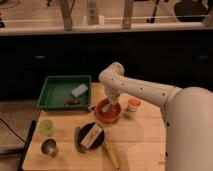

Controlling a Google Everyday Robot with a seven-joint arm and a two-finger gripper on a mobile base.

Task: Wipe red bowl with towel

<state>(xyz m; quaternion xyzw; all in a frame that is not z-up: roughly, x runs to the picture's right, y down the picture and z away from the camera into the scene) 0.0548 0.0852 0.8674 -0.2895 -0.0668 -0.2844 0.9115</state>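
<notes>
The red bowl [108, 114] sits near the middle of the wooden table [140, 145]. My white arm reaches in from the right and bends down over it. The gripper [107, 103] points down into the bowl, over its middle. A small whitish-grey towel [103, 107] shows under the gripper tip, inside the bowl. The gripper hides part of the towel.
A green tray [52, 95] at the back left holds a pale blue sponge [78, 91]. A small orange-lidded jar [133, 105] stands right of the bowl. In front lie a black dish [90, 135], a yellowish stick [112, 155], a green cup [46, 127] and a metal cup [49, 148].
</notes>
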